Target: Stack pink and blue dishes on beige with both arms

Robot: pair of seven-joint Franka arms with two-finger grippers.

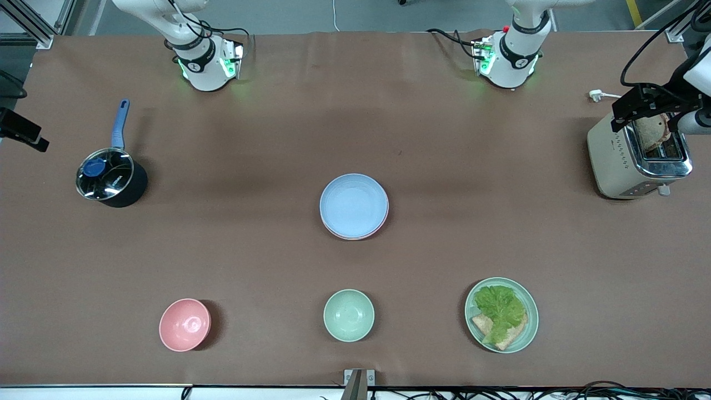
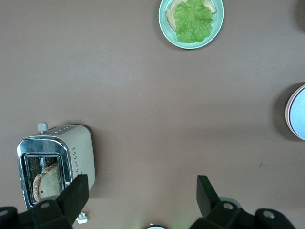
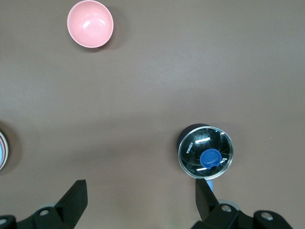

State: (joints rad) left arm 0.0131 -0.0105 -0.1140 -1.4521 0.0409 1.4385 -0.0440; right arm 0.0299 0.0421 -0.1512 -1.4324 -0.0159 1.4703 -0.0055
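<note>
The light blue plate lies on top of a stack at the middle of the table. The rim of the pink plate shows just under it. No beige plate shows in any view; whatever lies lower in the stack is hidden. The stack's edge also shows as the blue plate in the left wrist view. My left gripper hangs open and empty high over the toaster end of the table. My right gripper is open and empty too, high over the pot end.
A toaster with a bread slice stands at the left arm's end. A lidded pot with a blue handle sits at the right arm's end. Nearer the front camera are a pink bowl, a mint-green bowl and a mint-green plate with lettuce and bread.
</note>
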